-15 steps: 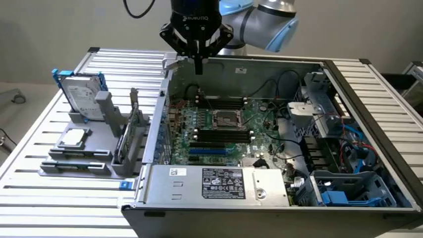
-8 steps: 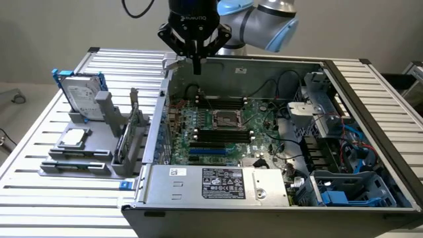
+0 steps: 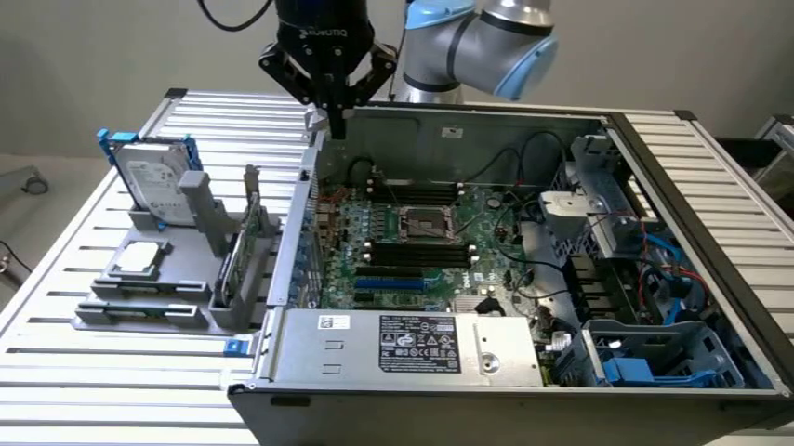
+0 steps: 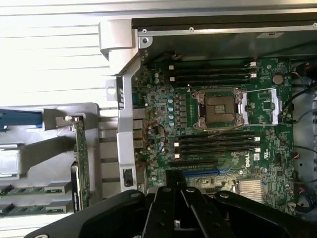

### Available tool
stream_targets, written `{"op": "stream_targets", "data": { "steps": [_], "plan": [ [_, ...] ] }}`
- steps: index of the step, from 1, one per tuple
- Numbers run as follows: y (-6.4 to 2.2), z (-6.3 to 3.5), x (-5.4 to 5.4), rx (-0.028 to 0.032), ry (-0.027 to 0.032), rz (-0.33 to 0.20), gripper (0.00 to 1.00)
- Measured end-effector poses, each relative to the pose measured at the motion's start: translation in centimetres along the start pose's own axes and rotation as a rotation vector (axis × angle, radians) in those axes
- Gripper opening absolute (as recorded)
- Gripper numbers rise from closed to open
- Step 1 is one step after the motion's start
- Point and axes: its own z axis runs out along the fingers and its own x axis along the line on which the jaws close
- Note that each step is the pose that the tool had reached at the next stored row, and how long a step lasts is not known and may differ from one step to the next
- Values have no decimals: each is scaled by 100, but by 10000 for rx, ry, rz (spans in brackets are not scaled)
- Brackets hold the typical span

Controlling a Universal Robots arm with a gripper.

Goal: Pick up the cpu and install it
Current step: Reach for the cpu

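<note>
Closest to me in the exterior view is the power supply [image 3: 410, 344], sitting across the front of the open computer case [image 3: 694, 186]. Outside the case, on the exterior view's left, a grey holder [image 3: 162, 297] rests on the slatted table [image 3: 74, 372]. There's the cpu [image 3: 139, 257], lying flat in that holder with its pale metal top up. Inside the case, the socket [image 3: 429, 226] on the motherboard [image 3: 496, 269] sits with its frame around a dark centre; from the wrist I see it too [image 4: 218, 110]. Behind the cpu, a hard drive [image 3: 155, 177] stands upright in its blue bracket. Farthest back, my gripper [image 3: 335, 119] hangs over the case's back corner on the exterior view's left, fingers pressed together and pinching nothing. The cpu is well apart from it, lower down and off to the exterior view's left.
</note>
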Motion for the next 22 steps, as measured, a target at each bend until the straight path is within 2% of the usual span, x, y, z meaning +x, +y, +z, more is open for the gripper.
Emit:
{"op": "stream_targets", "data": {
  "steps": [8,22],
  "plan": [
    [-7,-7,365,4,64,4,11],
    [43,2,1009,17,235,11,11]
  ]
}}
